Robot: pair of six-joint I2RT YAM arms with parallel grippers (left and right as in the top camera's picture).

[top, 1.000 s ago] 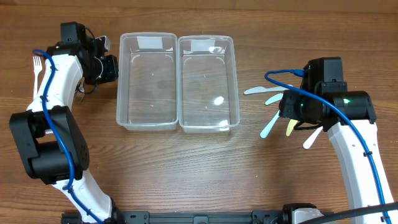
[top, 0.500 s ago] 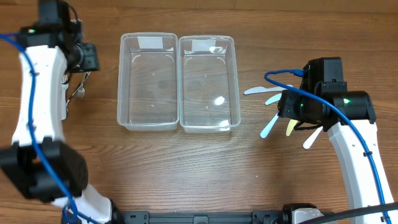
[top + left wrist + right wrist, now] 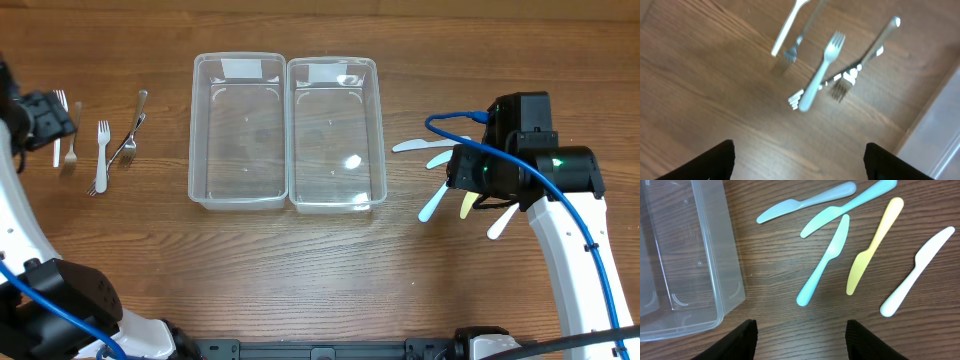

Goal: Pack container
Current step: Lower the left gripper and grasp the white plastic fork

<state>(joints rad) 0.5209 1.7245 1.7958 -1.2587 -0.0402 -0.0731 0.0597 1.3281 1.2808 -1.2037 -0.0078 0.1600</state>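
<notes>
Both clear rectangular plastic containers, the left one point(image 3: 236, 140) and the right one point(image 3: 335, 140), are seen side by side at the middle of the wooden table point(image 3: 300, 270), and nothing is seen inside either. The packing is therefore judged to be at its opening step, the first pick.

The left hand point(image 3: 800, 162) is held released above the bare wood, its fingers spread wide with nothing between them. The silver metal forks point(image 3: 820, 70) are scattered ahead of it, well apart from the containers. Three of the forks point(image 3: 860, 65) lie crossed, while the others lie singly.

The right hand point(image 3: 802, 340) is likewise released and empty. It is held above the pastel plastic knives: a yellow one point(image 3: 875, 245), a white one point(image 3: 917, 272) and three bluish ones point(image 3: 825, 260). These are fanned out just beside the right container.

For the next move, one utensil must be chosen and a hand lowered until its fingertips are almost at the table, since each piece lies flat and thin. A fork or knife lying alone would probably be gripped more cleanly than a crossed one. It must then be carried over a container rim and let go.
</notes>
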